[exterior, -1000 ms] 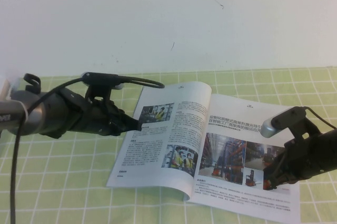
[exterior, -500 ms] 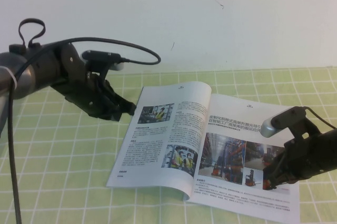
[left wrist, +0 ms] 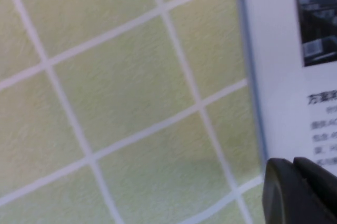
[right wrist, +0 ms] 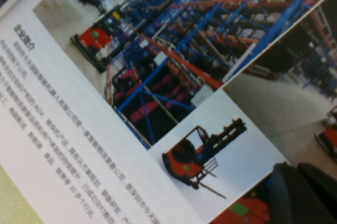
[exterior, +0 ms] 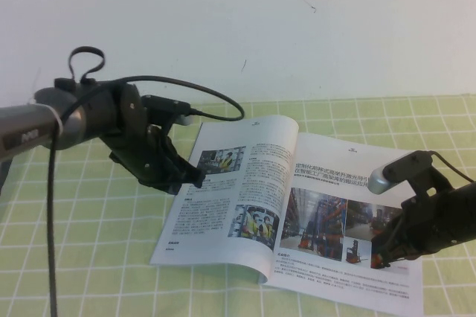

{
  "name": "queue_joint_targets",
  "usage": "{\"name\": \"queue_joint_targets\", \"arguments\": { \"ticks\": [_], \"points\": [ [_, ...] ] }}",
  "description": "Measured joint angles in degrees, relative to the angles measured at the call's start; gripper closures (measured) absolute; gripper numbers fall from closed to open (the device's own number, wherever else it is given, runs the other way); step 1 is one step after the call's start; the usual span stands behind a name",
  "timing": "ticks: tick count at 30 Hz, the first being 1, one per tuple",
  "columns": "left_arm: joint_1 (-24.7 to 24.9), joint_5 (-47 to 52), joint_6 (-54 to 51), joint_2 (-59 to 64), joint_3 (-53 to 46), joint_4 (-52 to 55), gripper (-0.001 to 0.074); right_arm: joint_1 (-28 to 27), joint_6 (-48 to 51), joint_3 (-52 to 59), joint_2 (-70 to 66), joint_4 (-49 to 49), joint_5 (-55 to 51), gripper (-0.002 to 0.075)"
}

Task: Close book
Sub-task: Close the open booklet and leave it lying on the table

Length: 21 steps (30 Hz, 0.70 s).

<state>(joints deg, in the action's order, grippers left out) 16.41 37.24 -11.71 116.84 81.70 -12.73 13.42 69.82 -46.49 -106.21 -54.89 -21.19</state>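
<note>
An open magazine-like book (exterior: pixel 290 205) lies on the green checked cloth, its left page slightly arched, its right page flat with warehouse photos. My left gripper (exterior: pixel 198 179) is shut, its tip at the outer edge of the left page (left wrist: pixel 295 103), just over the page margin in the left wrist view. My right gripper (exterior: pixel 378 257) is shut and presses down on the right page near its lower photos; the right wrist view shows the forklift picture (right wrist: pixel 202 153) beside its fingers (right wrist: pixel 303 195).
The green checked tablecloth (exterior: pixel 89 242) covers the table up to a white wall at the back. A black cable (exterior: pixel 186 90) loops above the left arm.
The left arm rose and swung right, then came down again, bringing its gripper tip to the left page's edge. The right arm and the book have stayed still.
</note>
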Motion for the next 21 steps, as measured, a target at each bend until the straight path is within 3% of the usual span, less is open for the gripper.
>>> {"name": "queue_joint_targets", "arguments": {
  "ticks": [6,21],
  "points": [
    [2.27,-1.18,6.49,1.04,0.12,6.04,0.0739,0.00,0.00,-0.13,0.00,0.00,-0.38,0.0729],
    [2.38,-1.18,12.22,1.49,0.37,11.03,0.0739,-0.10,0.00,-0.36,-0.33,-0.12,-0.82,0.0729]
  ]
}}
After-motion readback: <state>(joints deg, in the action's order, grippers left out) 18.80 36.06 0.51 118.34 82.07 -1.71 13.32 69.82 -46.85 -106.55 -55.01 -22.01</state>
